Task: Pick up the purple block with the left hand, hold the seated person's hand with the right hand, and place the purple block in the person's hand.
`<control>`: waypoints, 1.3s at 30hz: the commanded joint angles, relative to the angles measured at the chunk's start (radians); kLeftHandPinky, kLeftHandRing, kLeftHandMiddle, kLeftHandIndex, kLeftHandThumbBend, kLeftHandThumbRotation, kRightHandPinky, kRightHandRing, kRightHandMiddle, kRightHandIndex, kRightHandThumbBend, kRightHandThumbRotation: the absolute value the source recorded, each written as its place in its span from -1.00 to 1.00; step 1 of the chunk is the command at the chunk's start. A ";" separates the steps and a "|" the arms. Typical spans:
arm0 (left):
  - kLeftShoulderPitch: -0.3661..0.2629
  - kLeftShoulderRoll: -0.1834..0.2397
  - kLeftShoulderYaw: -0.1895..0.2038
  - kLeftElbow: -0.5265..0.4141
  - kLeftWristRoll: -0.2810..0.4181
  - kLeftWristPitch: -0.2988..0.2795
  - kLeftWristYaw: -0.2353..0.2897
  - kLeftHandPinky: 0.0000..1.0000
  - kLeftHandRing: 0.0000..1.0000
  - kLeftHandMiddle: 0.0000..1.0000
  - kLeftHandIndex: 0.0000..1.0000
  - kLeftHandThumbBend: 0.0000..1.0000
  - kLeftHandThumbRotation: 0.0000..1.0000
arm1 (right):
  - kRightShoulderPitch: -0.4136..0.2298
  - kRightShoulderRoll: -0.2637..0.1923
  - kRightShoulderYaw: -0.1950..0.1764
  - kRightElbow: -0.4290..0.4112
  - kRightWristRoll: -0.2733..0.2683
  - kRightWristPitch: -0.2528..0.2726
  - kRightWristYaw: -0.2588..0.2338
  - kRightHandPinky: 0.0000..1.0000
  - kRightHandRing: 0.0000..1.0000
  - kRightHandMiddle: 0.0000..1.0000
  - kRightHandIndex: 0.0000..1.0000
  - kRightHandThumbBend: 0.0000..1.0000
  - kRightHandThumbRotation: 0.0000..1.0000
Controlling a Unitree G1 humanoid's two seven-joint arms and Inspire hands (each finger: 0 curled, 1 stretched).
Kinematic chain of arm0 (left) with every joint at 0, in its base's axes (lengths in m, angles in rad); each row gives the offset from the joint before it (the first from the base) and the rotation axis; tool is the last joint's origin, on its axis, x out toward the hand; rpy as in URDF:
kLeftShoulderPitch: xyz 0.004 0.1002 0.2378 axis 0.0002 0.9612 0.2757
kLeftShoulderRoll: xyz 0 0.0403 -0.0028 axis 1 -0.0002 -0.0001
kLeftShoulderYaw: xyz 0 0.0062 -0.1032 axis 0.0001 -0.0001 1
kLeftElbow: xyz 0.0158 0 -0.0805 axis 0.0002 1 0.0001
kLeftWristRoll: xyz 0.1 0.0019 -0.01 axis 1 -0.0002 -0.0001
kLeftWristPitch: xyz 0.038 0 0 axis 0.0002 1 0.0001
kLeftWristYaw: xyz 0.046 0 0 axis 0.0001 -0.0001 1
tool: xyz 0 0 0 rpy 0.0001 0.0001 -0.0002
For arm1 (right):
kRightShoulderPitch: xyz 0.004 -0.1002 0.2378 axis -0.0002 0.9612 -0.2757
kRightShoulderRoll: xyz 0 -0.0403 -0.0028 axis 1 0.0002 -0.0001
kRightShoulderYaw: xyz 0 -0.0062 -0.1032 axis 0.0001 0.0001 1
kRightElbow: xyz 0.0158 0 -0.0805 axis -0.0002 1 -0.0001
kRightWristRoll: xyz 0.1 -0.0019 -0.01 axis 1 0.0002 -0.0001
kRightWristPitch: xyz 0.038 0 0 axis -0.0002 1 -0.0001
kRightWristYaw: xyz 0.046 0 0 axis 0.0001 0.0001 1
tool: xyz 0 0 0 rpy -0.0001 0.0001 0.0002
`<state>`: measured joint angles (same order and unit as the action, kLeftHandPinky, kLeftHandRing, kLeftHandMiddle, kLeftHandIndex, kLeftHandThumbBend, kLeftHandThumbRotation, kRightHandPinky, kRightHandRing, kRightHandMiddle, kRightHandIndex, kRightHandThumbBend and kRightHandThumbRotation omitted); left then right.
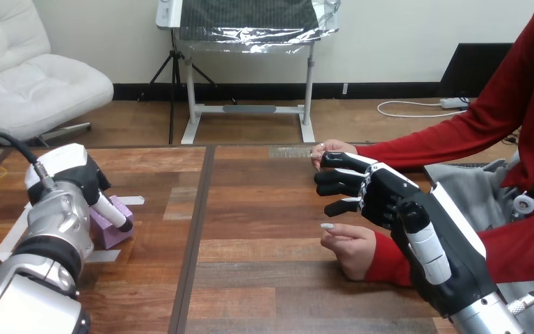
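The purple block (115,227) lies on the wooden table (250,236) at the left. My left hand (76,177) is right over it and touches its top, hiding its left part. At the right, my right hand (389,198) is raised, thumb side to the camera, with its fingers (341,182) held nearly straight and pointing left. The person's far hand (332,147) shows just behind those fingers, mostly hidden; I cannot tell whether the two touch. The person's near hand (351,247) rests as a loose fist on the table below my right hand.
White tape marks (133,200) lie on the table around the block. A dark seam (196,229) runs down the tabletop between the two sides. The person's red sleeves (452,142) reach in from the right edge.
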<state>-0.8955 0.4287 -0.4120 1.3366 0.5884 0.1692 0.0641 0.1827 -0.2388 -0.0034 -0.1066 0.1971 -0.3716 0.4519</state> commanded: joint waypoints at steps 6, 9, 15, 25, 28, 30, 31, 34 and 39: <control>-0.039 0.008 0.014 -0.016 -0.010 -0.013 0.017 -0.39 -0.21 -0.03 0.42 0.32 -1.00 | -0.050 0.003 -0.006 -0.021 0.007 -0.023 -0.003 0.34 0.53 0.55 0.61 0.82 1.00; -0.038 0.008 0.015 -0.020 -0.013 -0.017 0.024 -0.41 -0.22 -0.05 0.39 0.34 -1.00 | -0.050 0.002 -0.006 -0.020 0.009 -0.022 0.000 0.34 0.53 0.55 0.62 0.81 1.00; -0.042 0.002 0.024 -0.019 -0.024 -0.006 0.021 -0.46 -0.29 -0.12 0.35 0.35 -1.00 | -0.049 -0.001 -0.007 -0.023 0.006 -0.016 -0.001 0.37 0.54 0.56 0.62 0.83 1.00; -0.048 -0.008 0.039 -0.025 -0.040 0.003 0.037 -0.57 -0.43 -0.26 0.36 0.39 -1.00 | -0.049 -0.003 -0.006 -0.023 0.007 -0.013 0.001 0.38 0.55 0.57 0.63 0.85 1.00; -0.049 -0.010 0.046 -0.026 -0.045 0.003 0.042 -0.59 -0.46 -0.28 0.35 0.40 -1.00 | -0.047 -0.003 -0.006 -0.025 0.002 -0.011 -0.003 0.38 0.55 0.57 0.63 0.85 1.00; -0.049 -0.011 0.050 -0.029 -0.049 0.000 0.043 -0.61 -0.48 -0.30 0.34 0.41 -1.00 | -0.047 -0.003 -0.007 -0.024 0.001 -0.013 -0.003 0.38 0.55 0.57 0.63 0.85 1.00; -0.050 -0.011 0.051 -0.030 -0.050 -0.001 0.044 -0.62 -0.48 -0.31 0.33 0.41 -1.00 | -0.047 -0.003 -0.007 -0.023 0.000 -0.014 -0.003 0.37 0.55 0.57 0.63 0.85 1.00; -0.053 -0.013 0.048 -0.034 -0.049 0.002 0.042 -0.64 -0.51 -0.34 0.30 0.42 -1.00 | -0.046 -0.004 -0.008 -0.023 0.001 -0.016 -0.002 0.37 0.55 0.57 0.63 0.84 1.00; -0.057 -0.016 0.051 -0.039 -0.053 0.001 0.038 -0.66 -0.52 -0.35 0.27 0.42 -1.00 | -0.047 -0.002 -0.009 -0.020 0.003 -0.014 -0.003 0.37 0.55 0.57 0.63 0.83 1.00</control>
<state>-0.8955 0.4174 -0.3727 1.3358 0.5409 0.1731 0.0793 0.1827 -0.2394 -0.0034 -0.1066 0.1940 -0.3717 0.4522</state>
